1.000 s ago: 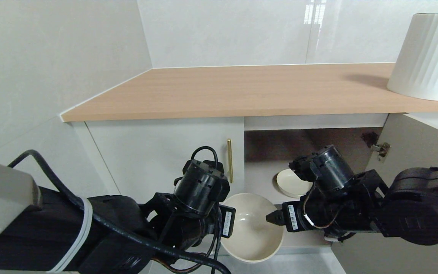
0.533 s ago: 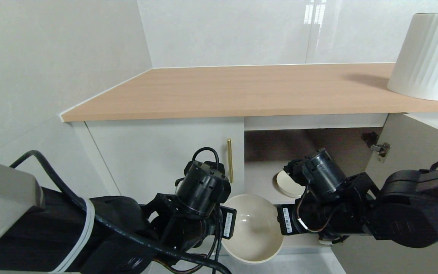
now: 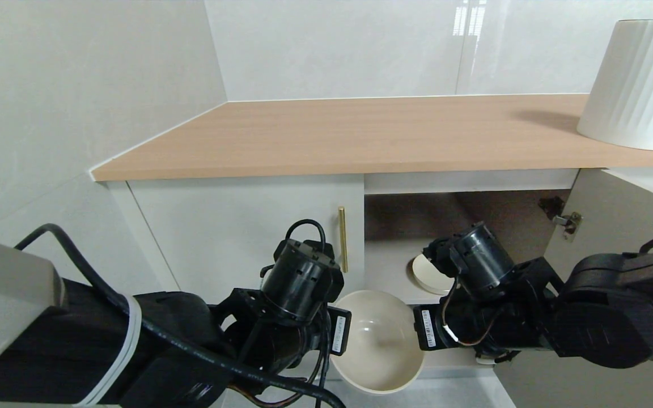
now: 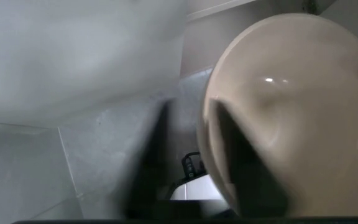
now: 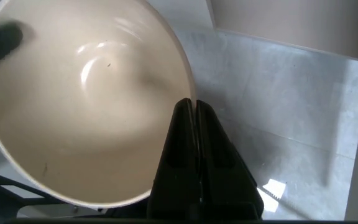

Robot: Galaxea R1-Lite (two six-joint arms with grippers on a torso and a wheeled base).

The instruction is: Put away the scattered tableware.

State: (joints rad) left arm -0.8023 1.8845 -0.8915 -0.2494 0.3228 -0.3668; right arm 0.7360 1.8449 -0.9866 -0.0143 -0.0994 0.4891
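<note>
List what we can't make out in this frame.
1. Plate in the cabinet: in the head view, the right arm's wrist covers its right side.
2. Left gripper on the bowl rim: the left wrist view is blurred, so finger depth is unclear.
3. White container: cut off by the head view's right edge.

Wooden counter (image 3: 360,136): ribbed white vessel (image 3: 638,85). Cabinet shelf (image 3: 386,266): plate (image 3: 425,279).
</note>
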